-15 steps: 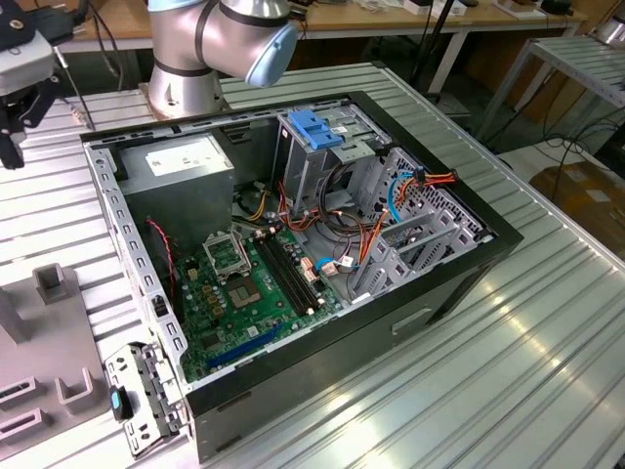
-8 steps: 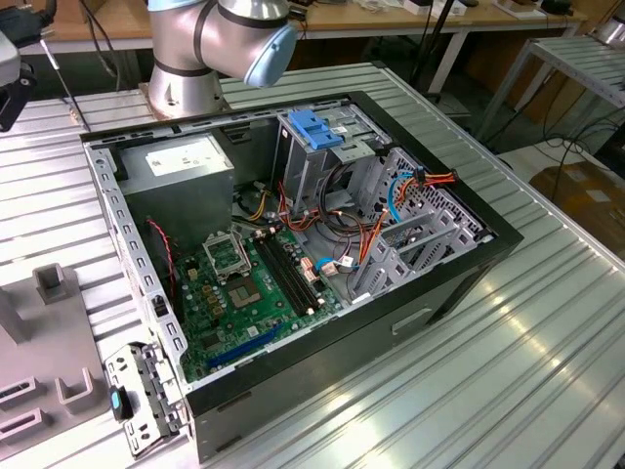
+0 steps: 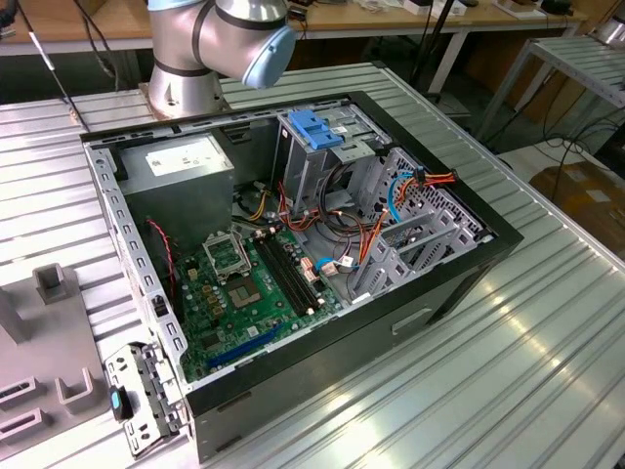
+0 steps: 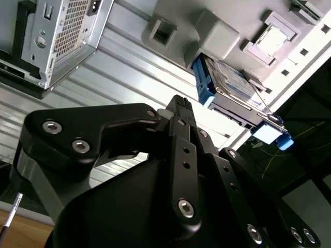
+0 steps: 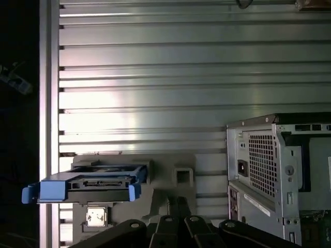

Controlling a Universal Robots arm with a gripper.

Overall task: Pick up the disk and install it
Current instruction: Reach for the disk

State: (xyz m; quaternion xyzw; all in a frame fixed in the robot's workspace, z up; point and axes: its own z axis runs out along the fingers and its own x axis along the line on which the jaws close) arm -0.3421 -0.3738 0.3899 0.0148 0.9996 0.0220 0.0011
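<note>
At the table [image 5: 155,93] edge, in the grey fixture [image 5: 165,170], the disk [image 5: 95,183] stands on edge, with its long axis parallel to the table ribs. The gripper [image 5: 174,200], fingers closed together and empty, hangs beside the disk. It is offset along that axis toward the computer case [image 5: 269,165] and touches neither.

One disk [image 5: 85,184], one computer case [image 3: 322,376], one claw [image 5: 175,201]
</note>
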